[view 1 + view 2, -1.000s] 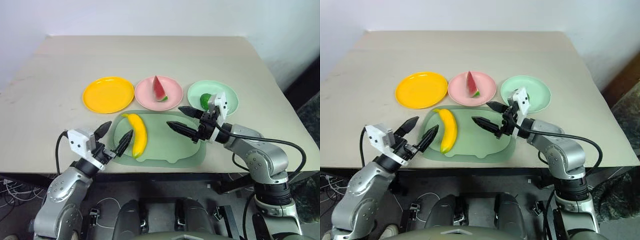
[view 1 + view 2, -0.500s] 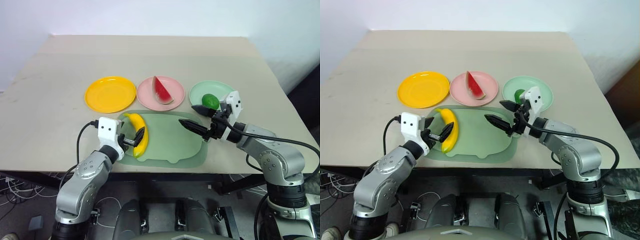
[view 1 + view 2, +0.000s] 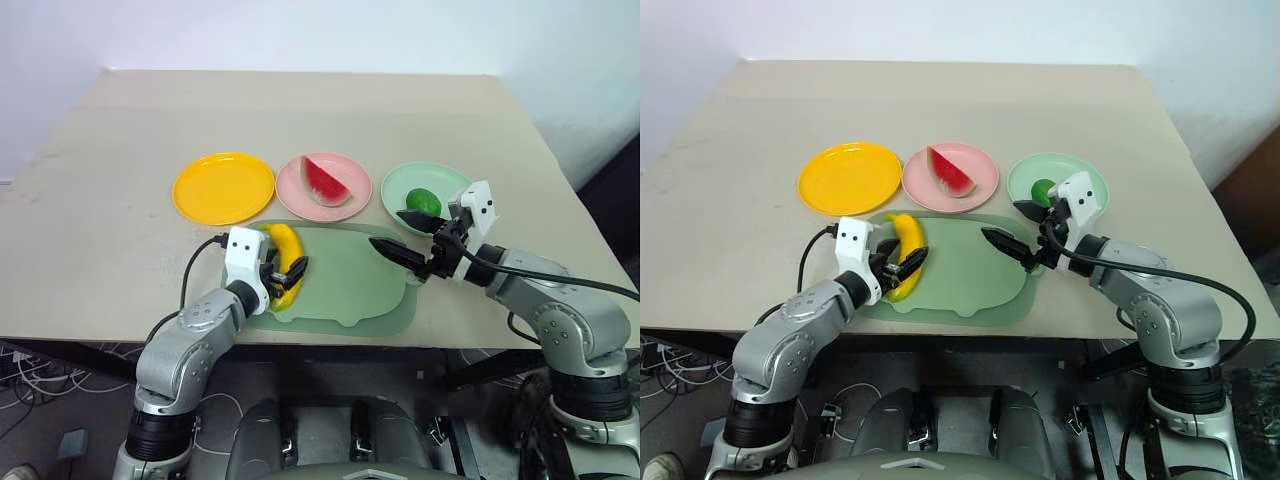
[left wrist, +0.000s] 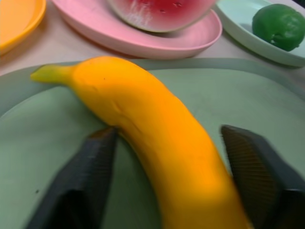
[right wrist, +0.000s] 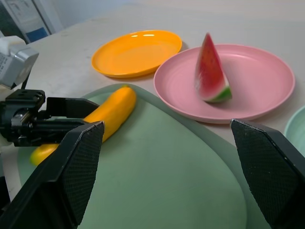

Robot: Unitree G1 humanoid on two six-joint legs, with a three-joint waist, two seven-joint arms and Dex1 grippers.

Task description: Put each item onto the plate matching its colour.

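Note:
The yellow banana (image 3: 284, 258) lies on the translucent green mat (image 3: 350, 285). My left gripper (image 3: 287, 273) has come in low over it and is closing on the banana, one finger on each side of its middle (image 4: 157, 143). The red watermelon wedge (image 3: 326, 182) rests on the pink plate (image 3: 300, 190). A small green fruit (image 3: 423, 201) sits in the mint green plate (image 3: 400, 185). Nothing lies on the yellow-orange plate (image 3: 223, 187). At the mat's right edge, just in front of the green plate, my right gripper (image 3: 396, 232) hovers open and holds nothing.
The three plates stand in a row behind the mat on a beige table (image 3: 300, 110). The mat reaches almost to the table's near edge. A white wall runs behind the table, and the right table edge drops to dark floor.
My left gripper has moved right and forward from beside the mat onto the banana and is closing around it. The right gripper has drifted slightly right, still open.

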